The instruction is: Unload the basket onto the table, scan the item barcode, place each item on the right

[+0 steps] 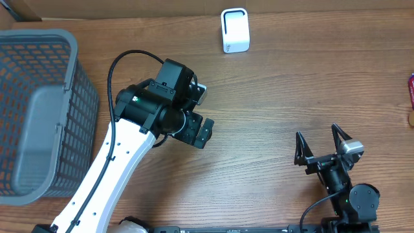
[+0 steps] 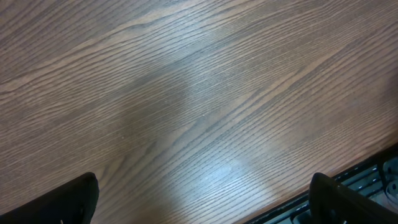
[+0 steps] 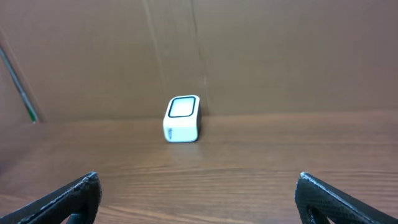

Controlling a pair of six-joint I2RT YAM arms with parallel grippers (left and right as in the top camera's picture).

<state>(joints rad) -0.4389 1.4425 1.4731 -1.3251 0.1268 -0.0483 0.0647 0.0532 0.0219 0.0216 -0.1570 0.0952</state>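
Two robot arms are holding their fingers (image 3: 62, 200) spread wide and empty above a wooden table (image 1: 278, 84), the left gripper (image 1: 206, 111) near a grey basket (image 1: 39, 37), the right gripper (image 1: 318, 144) facing the small white scanner (image 1: 234, 30) standing at the far edge, while a red item (image 1: 411, 90) is peeking in at the table's right edge.

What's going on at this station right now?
Nothing is being handled yet. The left claw hangs open over bare table, to the right of the grey basket. The right claw sits open at the near right, facing the white scanner at the far edge. Both are empty. Something red pokes in at the right edge, too cropped to identify.
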